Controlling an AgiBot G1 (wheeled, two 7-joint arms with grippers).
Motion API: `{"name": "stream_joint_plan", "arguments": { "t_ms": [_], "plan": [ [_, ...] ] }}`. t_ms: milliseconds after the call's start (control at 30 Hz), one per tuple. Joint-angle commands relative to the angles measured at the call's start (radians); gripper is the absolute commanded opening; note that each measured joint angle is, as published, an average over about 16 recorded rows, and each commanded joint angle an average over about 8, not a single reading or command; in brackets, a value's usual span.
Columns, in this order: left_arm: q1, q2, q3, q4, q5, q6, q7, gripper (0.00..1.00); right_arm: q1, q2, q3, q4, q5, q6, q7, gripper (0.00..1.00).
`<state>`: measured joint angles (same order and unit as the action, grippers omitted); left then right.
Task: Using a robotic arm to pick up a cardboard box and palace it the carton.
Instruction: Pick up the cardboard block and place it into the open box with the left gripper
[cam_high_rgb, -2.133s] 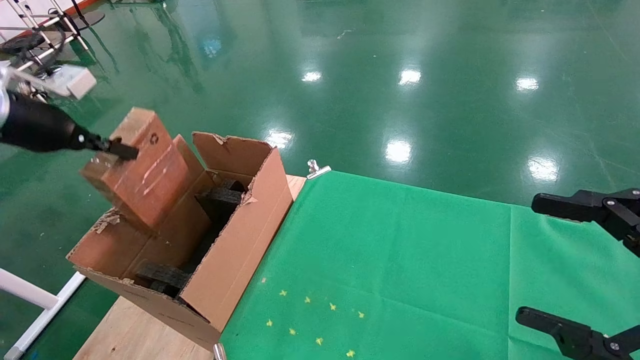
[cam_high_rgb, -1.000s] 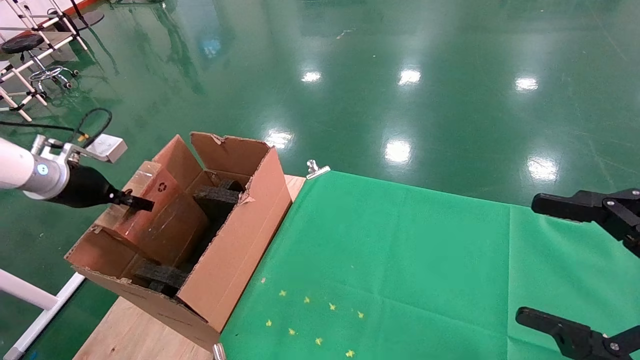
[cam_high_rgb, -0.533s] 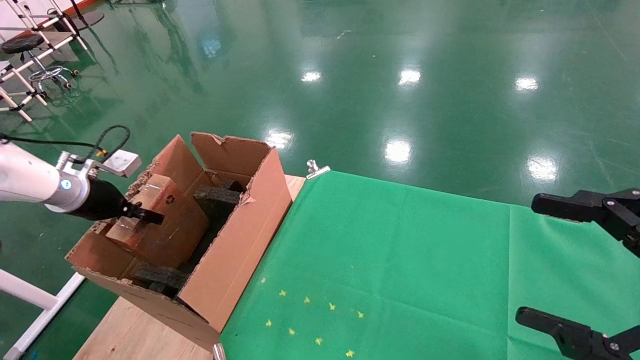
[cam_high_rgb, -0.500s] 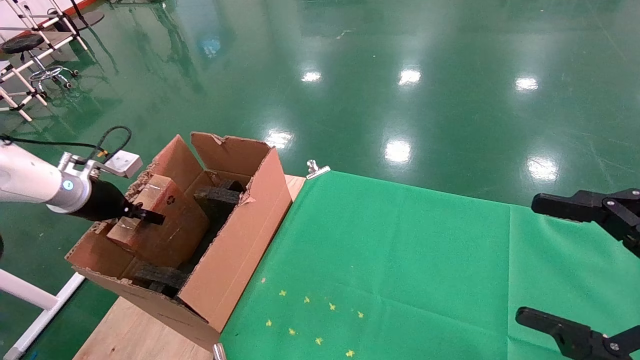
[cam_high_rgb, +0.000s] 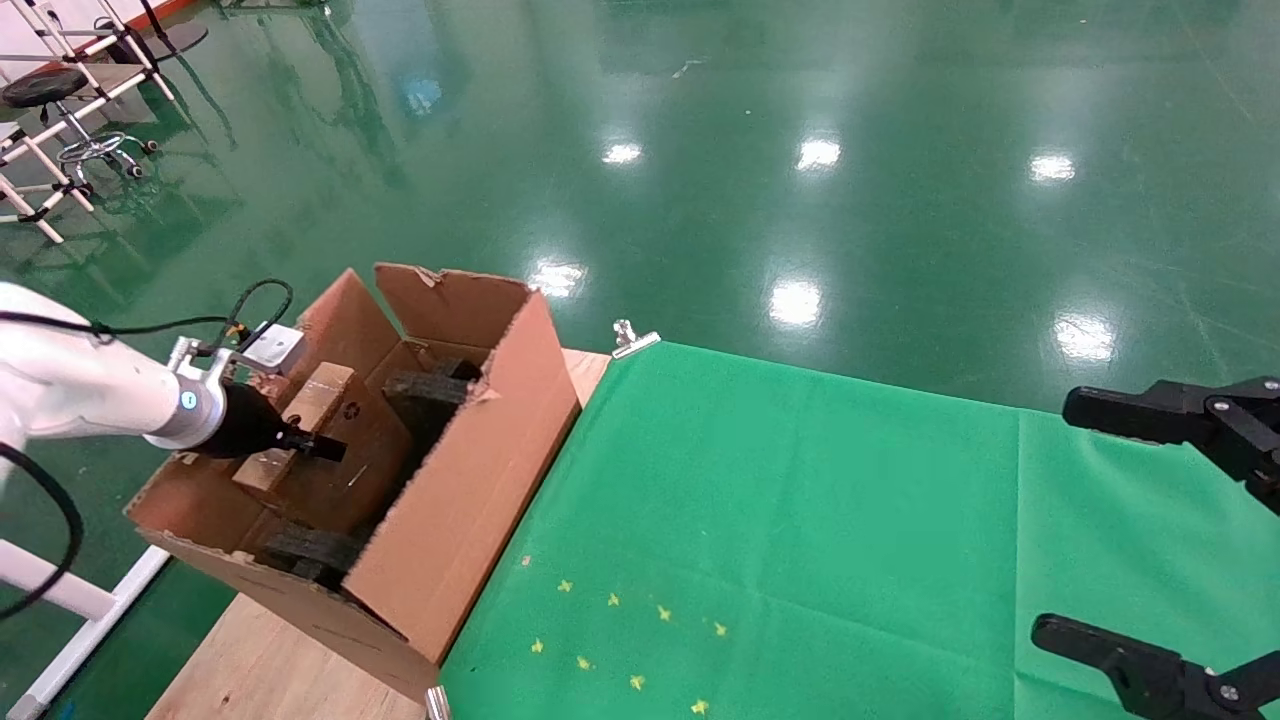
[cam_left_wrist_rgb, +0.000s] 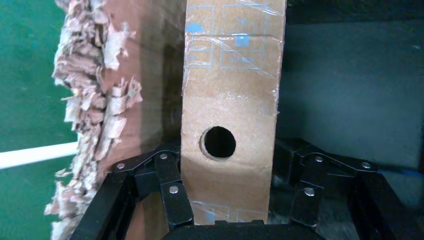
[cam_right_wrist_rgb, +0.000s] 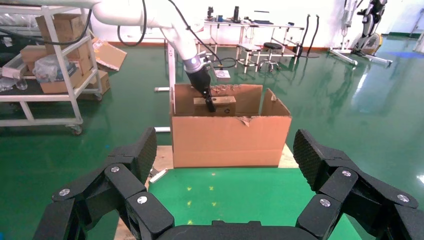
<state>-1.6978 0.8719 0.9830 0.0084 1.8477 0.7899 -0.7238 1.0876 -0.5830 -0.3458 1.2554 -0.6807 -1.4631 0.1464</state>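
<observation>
Cardboard box inside carton

Left gripper (cam_high_rgb: 318, 447) is clamping the cardboard box (cam_high_rgb: 305, 410) inside the torn-flapped carton (cam_high_rgb: 470, 480), beside black foam blocks (cam_high_rgb: 432, 388). Recycling mark is showing; no readable writing. Right gripper (cam_right_wrist_rgb: 222, 165), fingers apart, is hanging over the green cloth (cam_high_rgb: 800, 520).

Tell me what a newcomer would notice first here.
The left gripper holding the cardboard box on edge down inside the ragged-flapped carton, at the table's left end, with black foam blocks beside it. In the left wrist view the box's round hole sits between the closed fingers. The right gripper hangs open over the green cloth, far right.
</observation>
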Motion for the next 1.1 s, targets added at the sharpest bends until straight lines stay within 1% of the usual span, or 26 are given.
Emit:
{"name": "stream_joint_plan", "arguments": {
  "t_ms": [33, 200, 567, 800, 833, 1067, 1100],
  "plan": [
    [0.02, 0.006, -0.002, 0.0, -0.003, -0.044, -0.007, 0.0, 0.0, 0.0, 0.0, 0.0, 0.0, 0.0, 0.0, 1.0],
    [0.047, 0.017, -0.007, -0.002, -0.01, -0.082, -0.016, 0.0, 0.0, 0.0, 0.0, 0.0, 0.0, 0.0, 0.0, 1.0],
    [0.09, 0.034, -0.015, -0.003, -0.022, -0.078, -0.02, 0.0, 0.0, 0.0, 0.0, 0.0, 0.0, 0.0, 0.0, 1.0],
    [0.119, 0.048, -0.021, -0.003, -0.03, -0.095, -0.029, 0.0, 0.0, 0.0, 0.0, 0.0, 0.0, 0.0, 0.0, 1.0],
    [0.123, 0.05, -0.021, -0.003, -0.03, -0.099, -0.03, 0.04, 0.0, 0.0, 0.0, 0.0, 0.0, 0.0, 0.0, 1.0],
    [0.139, 0.059, -0.023, -0.003, -0.032, -0.117, -0.036, 0.92, 0.0, 0.0, 0.0, 0.0, 0.0, 0.0, 0.0, 1.0],
    [0.14, 0.059, -0.023, -0.003, -0.032, -0.118, -0.036, 1.0, 0.0, 0.0, 0.0, 0.0, 0.0, 0.0, 0.0, 1.0]
  ]
}}
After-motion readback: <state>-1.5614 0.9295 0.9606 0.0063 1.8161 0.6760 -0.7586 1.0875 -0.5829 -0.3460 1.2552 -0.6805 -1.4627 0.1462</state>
